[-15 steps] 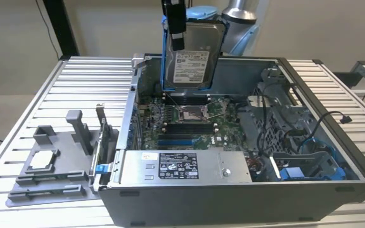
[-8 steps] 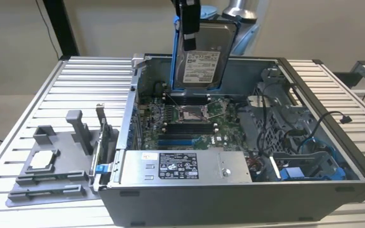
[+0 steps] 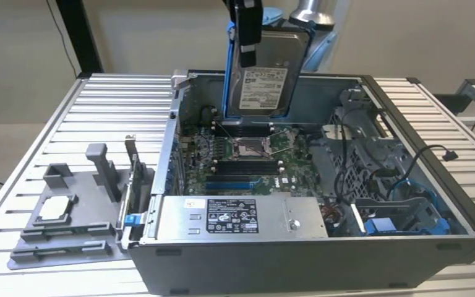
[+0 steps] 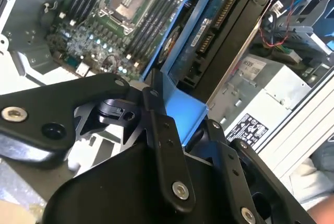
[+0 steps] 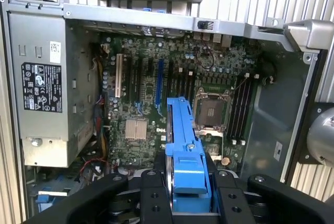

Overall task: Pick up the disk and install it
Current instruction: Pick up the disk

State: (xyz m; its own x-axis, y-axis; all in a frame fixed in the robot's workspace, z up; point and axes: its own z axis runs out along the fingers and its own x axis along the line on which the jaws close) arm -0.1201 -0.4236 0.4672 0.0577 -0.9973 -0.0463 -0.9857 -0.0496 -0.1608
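White printed labels on the disk and power supply seem unreadable.

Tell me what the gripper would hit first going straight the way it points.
Likely the motherboard beside the CPU socket, with the disk that the gripper holds touching down first; depth is hard to judge.

Matte black fingers with silver screws

This looks like a robotics lab bench: an opened desktop computer case lies on a slatted aluminium table (a grey parts fixture just beside it).
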